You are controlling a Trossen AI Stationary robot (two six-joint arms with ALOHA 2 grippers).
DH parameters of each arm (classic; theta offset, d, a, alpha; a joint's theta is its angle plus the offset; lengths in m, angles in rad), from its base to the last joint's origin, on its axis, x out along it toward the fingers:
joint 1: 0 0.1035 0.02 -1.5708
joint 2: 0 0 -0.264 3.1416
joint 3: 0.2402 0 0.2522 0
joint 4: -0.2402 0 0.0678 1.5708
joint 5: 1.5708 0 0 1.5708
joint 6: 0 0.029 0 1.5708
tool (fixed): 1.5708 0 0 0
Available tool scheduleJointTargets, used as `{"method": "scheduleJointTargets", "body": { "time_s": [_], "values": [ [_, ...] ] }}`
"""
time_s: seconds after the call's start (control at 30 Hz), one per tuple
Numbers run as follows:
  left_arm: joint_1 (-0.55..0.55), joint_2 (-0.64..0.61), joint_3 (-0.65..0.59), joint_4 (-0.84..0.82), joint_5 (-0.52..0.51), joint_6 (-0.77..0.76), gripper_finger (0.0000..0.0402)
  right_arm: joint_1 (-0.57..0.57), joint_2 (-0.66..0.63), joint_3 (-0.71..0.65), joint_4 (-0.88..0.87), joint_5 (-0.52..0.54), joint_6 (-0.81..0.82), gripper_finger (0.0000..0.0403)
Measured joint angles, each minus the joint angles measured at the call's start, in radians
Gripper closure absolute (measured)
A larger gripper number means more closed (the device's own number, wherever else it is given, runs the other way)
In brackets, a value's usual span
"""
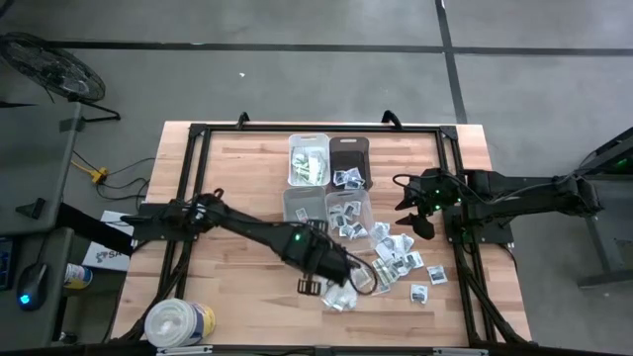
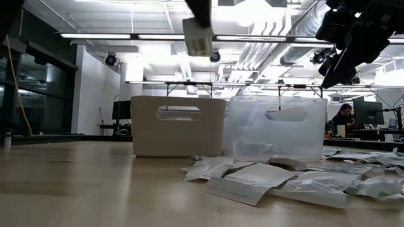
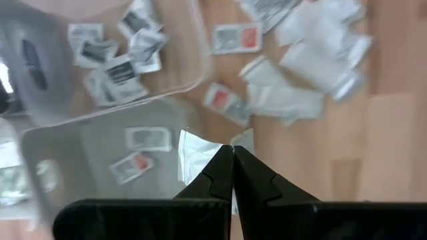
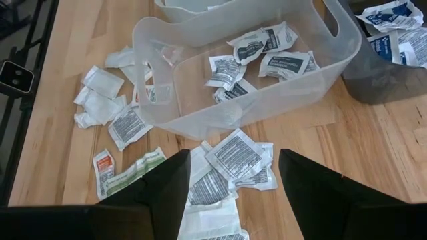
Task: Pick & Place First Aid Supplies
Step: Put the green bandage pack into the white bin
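Left gripper pressed together, pinching 1 white packet by its edge, lifted off the table. Just ahead of those fingers: a clear bin with 2 packets inside, target probably this one or its neighbour, cannot tell which. In low view the packet hangs high above the bins.

Right gripper part open, empty, hovering over the loose pile just below its fingers, beside the nearer clear bin.

Progress, judged from what lies where: partly done. 4 bins clustered mid-table; each holds a few packets, green ones in the white bin, dark-print ones in the dark bin. Still plenty left: a loose scatter of packets on the table between both grippers, plus a small clump right under the left one. Rough guess: more on the table than sorted.

Next: carry the held packet over a bin and release. Round tub beside left arm, not involved.
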Motion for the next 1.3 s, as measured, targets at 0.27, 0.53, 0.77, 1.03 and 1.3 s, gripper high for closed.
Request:
{"method": "scheduleJointTargets", "body": {
  "time_s": [0.27,0.53,0.77,1.03,1.3],
  "values": [
    [0.114,-0.004,0.0,-0.104,-0.039,0.193,0.0401,0.0,0.0,0.0,0.001,0.0,-0.001,0.0181],
    [0.314,-0.004,0.0,-0.103,-0.059,0.401,0.0401,0.0,0.0,0.0,0.009,0.001,0.0,0.0181],
    [0.519,-0.004,0.001,-0.089,-0.03,0.542,0.0401,0.0,0.0,0.0,0.008,0.057,0.005,0.0181],
    [0.7,0.0,-0.018,0.047,0.194,0.63,0.0401,0.0,0.0,0.0,0.008,0.108,0.046,0.0181],
    [0.755,0.007,-0.018,0.089,0.24,0.728,0.0401,0.0,0.0,0.0,-0.002,0.11,0.086,0.0181]
  ]
}}
